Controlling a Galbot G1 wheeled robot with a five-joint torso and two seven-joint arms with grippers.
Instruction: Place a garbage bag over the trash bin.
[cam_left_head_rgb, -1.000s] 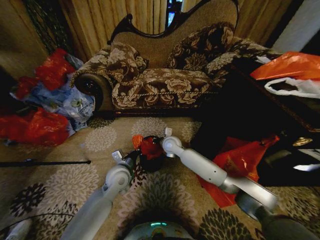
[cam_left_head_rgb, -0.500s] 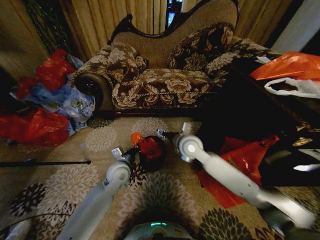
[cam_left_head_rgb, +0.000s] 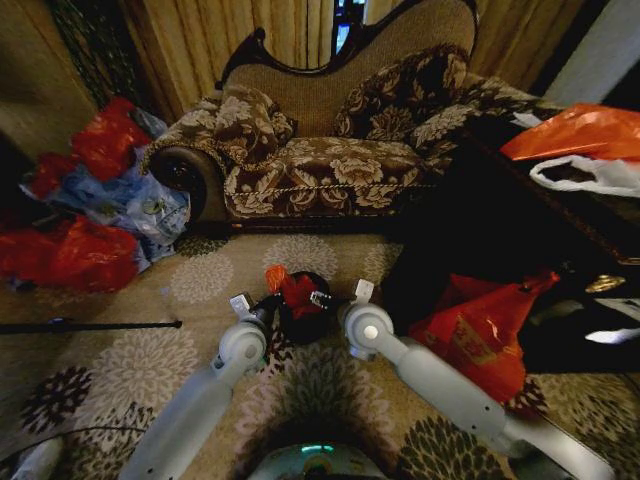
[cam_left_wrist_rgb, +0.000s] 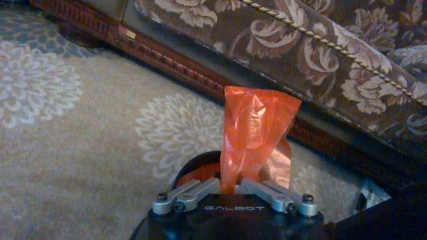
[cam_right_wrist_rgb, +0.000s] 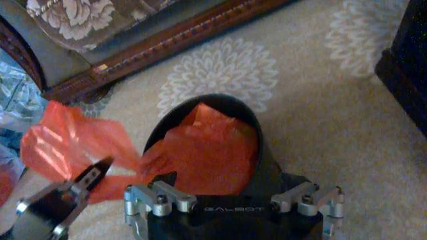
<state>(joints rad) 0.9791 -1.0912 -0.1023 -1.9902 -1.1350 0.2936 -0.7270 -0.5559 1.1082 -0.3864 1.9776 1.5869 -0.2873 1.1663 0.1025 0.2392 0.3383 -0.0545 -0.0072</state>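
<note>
Nearest the robot, both arms reached forward over the flowered carpet (cam_left_head_rgb: 120, 350) and met at the bin (cam_left_head_rgb: 300, 318), which stood on the floor in front of the sofa (cam_left_head_rgb: 330, 150), much lower than its seat.

The left gripper (cam_left_wrist_rgb: 232, 191) sat at the bin's left rim, its fingers clenched on a strip of the bag (cam_left_wrist_rgb: 257, 135). That strip stood up from between the fingers as a thin, glossy red tongue, probably held there to pin one side of the bag's mouth while the other side was worked outward.

The right gripper (cam_right_wrist_rgb: 233, 202) hovered at the bin's right side, just above the rim. Its fingers stood spread apart, grasping nothing, with the opening of the bin between them. It looked placed to take the bag's free edge, though that was only a guess from its position.

Inside the bin lay most of the bag, bunched and crumpled red plastic filling the hollow rather than lining the wall. In the right wrist view one loose flap trailed out over the rim toward the left gripper. No part of the bag was yet folded down around the rim, so the covering seemed only partly done.

Beyond the bin to the right, a larger printed bag (cam_left_head_rgb: 480, 330) hung from the dark cabinet.
</note>
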